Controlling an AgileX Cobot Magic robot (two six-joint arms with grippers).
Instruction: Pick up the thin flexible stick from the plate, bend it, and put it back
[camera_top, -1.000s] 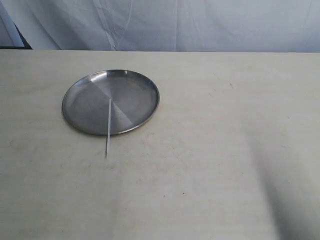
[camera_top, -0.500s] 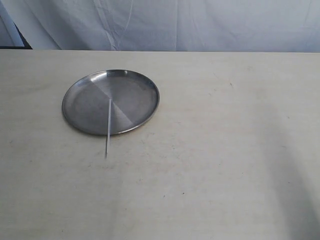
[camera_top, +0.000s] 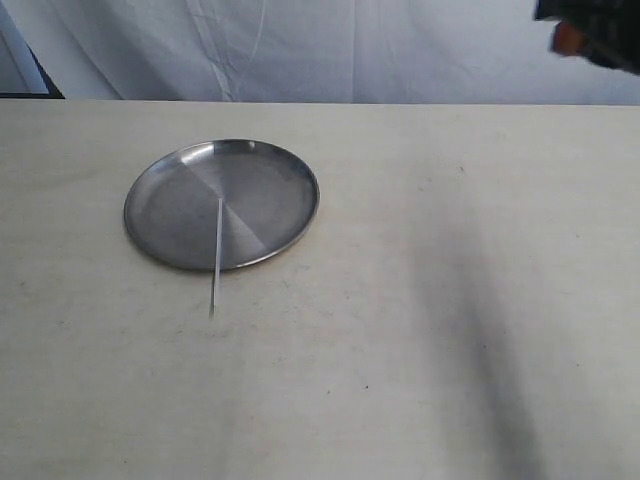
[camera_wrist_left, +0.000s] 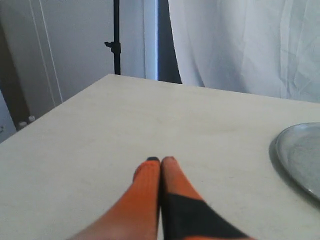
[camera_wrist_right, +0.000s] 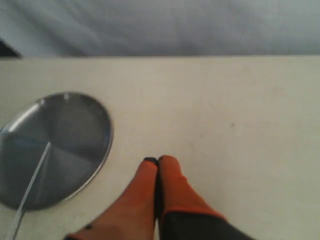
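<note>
The thin flexible stick (camera_top: 216, 255) lies with one end at the middle of the plate (camera_top: 168, 220) and the other past its rim over the surface (camera_top: 420, 320), which probably leaves a free tip to pinch. The left end effector (camera_wrist_left: 160, 159) and right end effector (camera_wrist_right: 158, 160) hover apart from the plate, fingers pressed together, empty.

I was working in what looked like a lab recording bay, not a home. A plain pale worktop (camera_top: 430, 300) was backed by white sheeting (camera_top: 350, 50) hung as a backdrop. A black stand pole (camera_wrist_left: 116, 30) stood against a pale panelled wall (camera_wrist_left: 75, 45).
</note>
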